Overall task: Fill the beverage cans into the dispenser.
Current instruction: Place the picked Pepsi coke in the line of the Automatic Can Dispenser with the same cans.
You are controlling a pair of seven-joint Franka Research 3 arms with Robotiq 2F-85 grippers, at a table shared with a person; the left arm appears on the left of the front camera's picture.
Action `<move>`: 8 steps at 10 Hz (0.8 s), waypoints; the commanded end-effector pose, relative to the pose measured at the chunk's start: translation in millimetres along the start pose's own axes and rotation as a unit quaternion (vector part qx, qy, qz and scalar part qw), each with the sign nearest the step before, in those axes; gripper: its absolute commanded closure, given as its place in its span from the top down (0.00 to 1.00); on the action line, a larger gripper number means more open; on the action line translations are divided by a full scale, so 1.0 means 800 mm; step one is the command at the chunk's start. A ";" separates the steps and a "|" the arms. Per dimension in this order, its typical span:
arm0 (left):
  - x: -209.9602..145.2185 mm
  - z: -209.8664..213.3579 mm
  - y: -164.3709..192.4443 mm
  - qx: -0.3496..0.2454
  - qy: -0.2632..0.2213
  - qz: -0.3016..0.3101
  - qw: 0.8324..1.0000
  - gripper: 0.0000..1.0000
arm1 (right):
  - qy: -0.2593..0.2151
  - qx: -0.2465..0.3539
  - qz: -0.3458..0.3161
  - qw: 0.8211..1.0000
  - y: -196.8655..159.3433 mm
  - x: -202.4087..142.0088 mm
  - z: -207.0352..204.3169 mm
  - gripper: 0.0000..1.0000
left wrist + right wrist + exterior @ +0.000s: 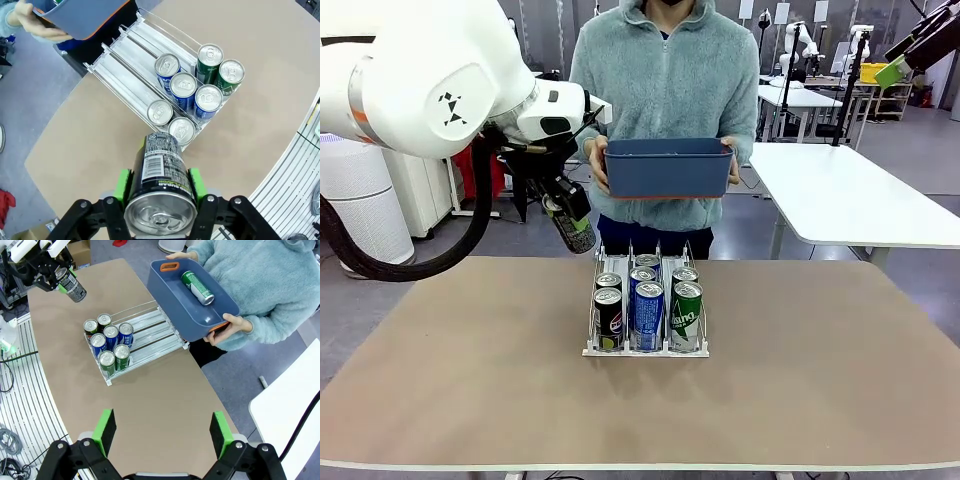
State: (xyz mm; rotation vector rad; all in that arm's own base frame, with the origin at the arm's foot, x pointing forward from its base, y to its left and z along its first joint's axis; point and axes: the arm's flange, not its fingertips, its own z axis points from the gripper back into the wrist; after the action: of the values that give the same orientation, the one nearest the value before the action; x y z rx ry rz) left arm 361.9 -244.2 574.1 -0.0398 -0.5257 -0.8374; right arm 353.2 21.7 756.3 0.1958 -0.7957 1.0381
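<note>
My left gripper (576, 230) hangs above the table's far left, left of the dispenser (645, 350), shut on a black beverage can (578, 236). In the left wrist view the green pads clamp that black can (160, 175) by its sides, top toward the camera, over bare table in front of the dispenser (125, 65). Several cans stand at the rack's front: two black (609, 318), three blue-and-white (648, 312), two green (686, 316). My right gripper (162, 432) is open and empty, high above the table. One green can (197, 287) lies in the person's blue bin (165, 287).
A person at the far side holds the blue-grey bin (668, 170) with both hands above the table's far edge. The rear halves of the dispenser lanes (155, 332) are bare. Another white table (850, 190) stands at the back right.
</note>
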 end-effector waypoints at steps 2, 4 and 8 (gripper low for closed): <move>0.005 -0.013 -0.046 -0.004 -0.010 -0.008 1.000 0.58 | -0.002 -0.003 0.001 1.000 0.000 -0.001 -0.002 1.00; 0.002 -0.027 -0.087 0.006 -0.008 -0.027 1.000 0.58 | -0.002 -0.003 0.001 1.000 0.000 -0.001 -0.002 1.00; -0.021 -0.088 -0.139 0.000 0.032 -0.058 0.998 0.58 | -0.002 -0.003 0.001 1.000 0.000 -0.001 -0.002 1.00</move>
State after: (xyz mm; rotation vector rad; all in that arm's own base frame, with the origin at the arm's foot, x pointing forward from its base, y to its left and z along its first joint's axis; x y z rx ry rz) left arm 301.4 -321.6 497.0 -0.0128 -0.4630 -0.9494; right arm 353.2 21.8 756.3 0.1958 -0.7958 1.0382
